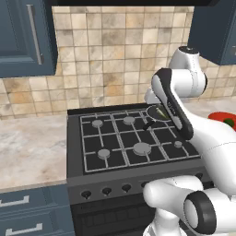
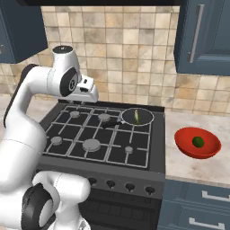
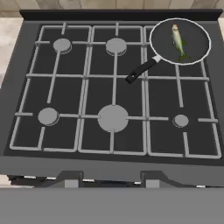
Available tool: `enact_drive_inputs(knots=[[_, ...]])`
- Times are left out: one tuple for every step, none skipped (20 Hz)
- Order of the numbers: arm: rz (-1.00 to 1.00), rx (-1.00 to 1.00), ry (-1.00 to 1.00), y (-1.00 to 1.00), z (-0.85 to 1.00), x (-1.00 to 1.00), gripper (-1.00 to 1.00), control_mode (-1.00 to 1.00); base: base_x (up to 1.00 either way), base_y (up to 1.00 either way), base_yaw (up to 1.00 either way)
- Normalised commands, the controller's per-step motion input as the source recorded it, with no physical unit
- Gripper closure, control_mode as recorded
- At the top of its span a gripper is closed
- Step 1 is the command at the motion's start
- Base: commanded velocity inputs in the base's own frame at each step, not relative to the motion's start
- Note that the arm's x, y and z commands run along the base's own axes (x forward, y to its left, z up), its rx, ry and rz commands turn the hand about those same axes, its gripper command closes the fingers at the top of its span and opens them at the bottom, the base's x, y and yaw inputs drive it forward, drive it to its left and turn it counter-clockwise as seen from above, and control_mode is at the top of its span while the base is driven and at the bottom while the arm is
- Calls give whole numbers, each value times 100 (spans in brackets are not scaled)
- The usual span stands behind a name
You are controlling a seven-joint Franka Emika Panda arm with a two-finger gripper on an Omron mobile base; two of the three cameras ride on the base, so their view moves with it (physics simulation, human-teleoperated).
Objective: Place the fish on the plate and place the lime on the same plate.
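The fish (image 3: 178, 42), slender and greenish-grey, lies in a dark frying pan (image 3: 195, 37) on the stove's back right burner; it shows too as the fish (image 2: 136, 117) in the right base view and the fish (image 1: 161, 112) in the left base view. The lime (image 2: 197, 142) rests inside a red bowl (image 2: 185, 137) on the counter right of the stove. My gripper (image 3: 111, 180) hovers high over the stove's middle, to the left of the pan, fingers spread with nothing between them. The plate is out of view.
The black stove (image 2: 96, 148) has grey grates and several burners, and the pan's handle (image 3: 141, 70) points toward the middle. Marble counters flank it, on the left (image 1: 32, 147) and on the right (image 2: 193, 166). Blue cabinets hang above.
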Motion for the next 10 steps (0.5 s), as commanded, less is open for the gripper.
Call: enact_drive_inputs(knots=[[0,0,0,0,0,-2,-100,-100,0,0,0],[0,0,0,0,-3,0,-100,-100,0,0,0],[0,1,0,-14,-11,-5,-100,-100,0,0,0],[0,3,0,-31,-14,-12,-100,-100,0,0,0],[0,7,0,-56,-16,-18,-100,-100,0,0,0],[0,8,0,-63,-19,-19,-100,-100,0,0,0],[-1,9,0,-68,-17,-17,-100,-100,0,0,0],[0,10,0,-72,-16,-12,-100,-100,0,0,0],[-1,9,0,-68,-16,-8,-100,-100,0,0,0],[0,9,0,-66,-16,0,-100,-100,0,0,0]])
